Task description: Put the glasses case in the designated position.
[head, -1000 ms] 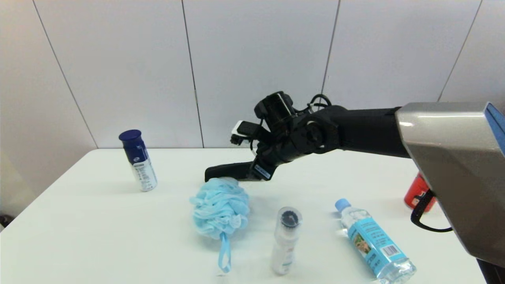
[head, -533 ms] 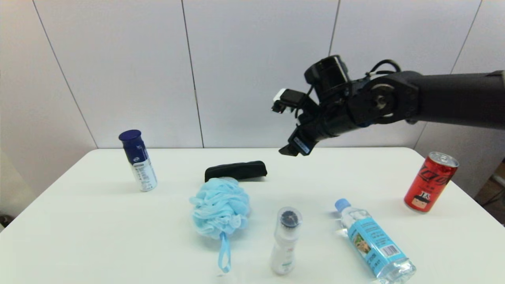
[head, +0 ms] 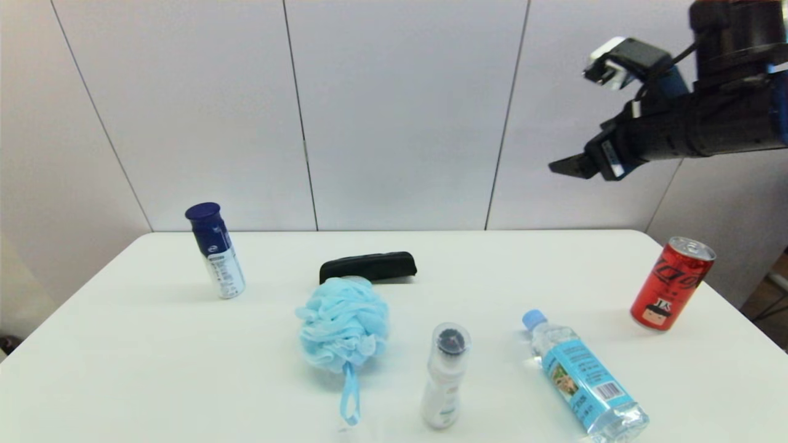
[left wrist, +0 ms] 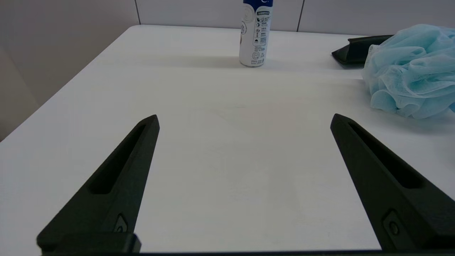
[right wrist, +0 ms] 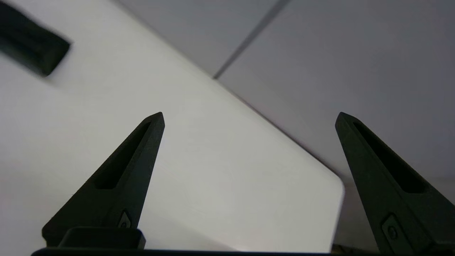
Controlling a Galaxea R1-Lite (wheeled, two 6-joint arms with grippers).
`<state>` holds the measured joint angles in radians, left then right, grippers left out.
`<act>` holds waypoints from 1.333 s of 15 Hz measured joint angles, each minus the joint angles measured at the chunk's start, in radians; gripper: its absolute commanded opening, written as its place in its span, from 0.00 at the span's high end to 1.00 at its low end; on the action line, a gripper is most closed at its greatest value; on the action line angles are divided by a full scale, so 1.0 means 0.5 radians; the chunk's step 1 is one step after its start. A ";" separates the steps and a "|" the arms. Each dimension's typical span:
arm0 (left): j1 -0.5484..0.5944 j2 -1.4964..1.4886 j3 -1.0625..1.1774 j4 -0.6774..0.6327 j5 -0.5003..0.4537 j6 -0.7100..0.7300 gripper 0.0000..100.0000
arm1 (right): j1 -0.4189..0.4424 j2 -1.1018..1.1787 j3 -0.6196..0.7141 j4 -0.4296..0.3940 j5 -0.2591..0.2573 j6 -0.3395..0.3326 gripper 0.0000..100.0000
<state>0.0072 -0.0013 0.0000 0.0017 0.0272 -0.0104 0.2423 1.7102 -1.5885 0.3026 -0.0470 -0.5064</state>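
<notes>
Our right claw (head: 569, 166) had released the case (head: 368, 266) on the surface (head: 154, 344) and lifted away, fingers wide; placement looked done.

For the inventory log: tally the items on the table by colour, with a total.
Black: 1, the glasses case
Blue: 3, spray can, bath pouf, water bottle
White: 1, capped bottle
Red: 1, soda can
Total: 6

Black right arm (head: 695, 132), blue accents, white-capped module, looped cable, 2 tapered black fingers (right wrist: 117, 177)
</notes>
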 measured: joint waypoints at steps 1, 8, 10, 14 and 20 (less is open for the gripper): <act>0.000 0.000 0.000 0.000 -0.001 0.001 0.00 | -0.063 -0.097 0.077 -0.055 -0.001 0.051 0.00; 0.000 0.000 0.000 0.000 -0.001 0.000 0.00 | -0.264 -0.740 0.825 -0.550 -0.013 0.508 0.00; 0.000 0.000 0.000 0.000 0.000 0.000 0.00 | -0.272 -0.923 1.054 -0.752 -0.013 0.544 0.00; 0.000 0.000 0.000 0.000 -0.001 0.001 0.00 | -0.289 -1.271 1.503 -1.101 -0.014 0.564 0.00; 0.001 0.000 0.000 0.000 0.000 0.001 0.00 | -0.317 -1.802 2.104 -1.239 -0.014 0.796 0.00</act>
<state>0.0077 -0.0013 0.0000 0.0017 0.0272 -0.0100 0.0836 0.8091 -0.5364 -0.3168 -0.0538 -0.1085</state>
